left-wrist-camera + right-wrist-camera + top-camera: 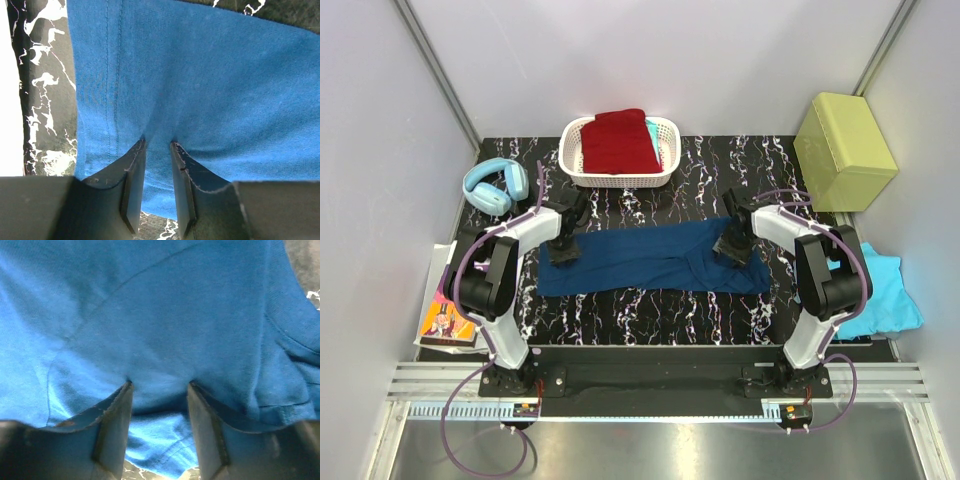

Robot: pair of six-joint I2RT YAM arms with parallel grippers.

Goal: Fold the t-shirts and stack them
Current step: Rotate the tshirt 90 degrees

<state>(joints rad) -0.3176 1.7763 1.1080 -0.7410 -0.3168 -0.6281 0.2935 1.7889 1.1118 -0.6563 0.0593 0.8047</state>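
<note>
Here, a dark red t-shirt (618, 142) in the white basket (620, 181).

Bare strip of table (650, 320) along the near edge, in front of the navy t-shirt (650, 258): room to pass sideways. Narrower bare band behind the shirt, closed at the back by a white basket (620, 178) heaped with a dark red t-shirt (618, 140). Blocked far left by blue headphones (496, 185), far right by a yellow-green box (844, 150). Turquoise t-shirt (885, 295) draped off the right edge, printed booklet (445, 320) off the left. Left claw (565, 250) and right claw (732, 250) down on the shirt's ends, arms barring both flanks.
</note>
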